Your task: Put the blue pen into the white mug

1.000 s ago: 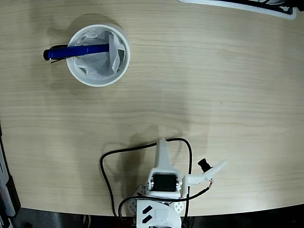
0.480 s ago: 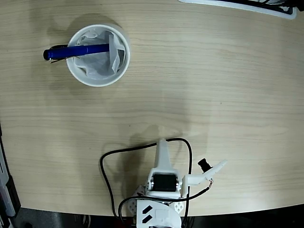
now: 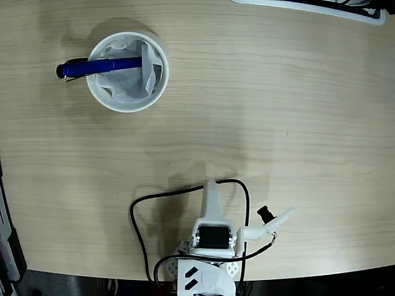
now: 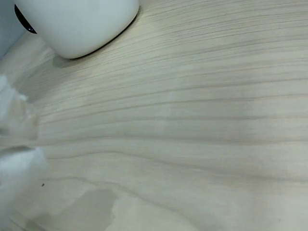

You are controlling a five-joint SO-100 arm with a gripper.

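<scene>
The blue pen (image 3: 99,66) sits in the white mug (image 3: 128,71) near the table's (image 3: 278,111) far left corner, its clip end overhanging the rim. The tool (image 3: 213,196), parked at the near edge, holds nothing; its opening cannot be told. Keeping clear of the mug seems the best course.

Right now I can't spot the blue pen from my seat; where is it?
In the fixed view's upper left, the blue pen lies across the white mug, one end inside, the other overhanging the left rim.
</scene>
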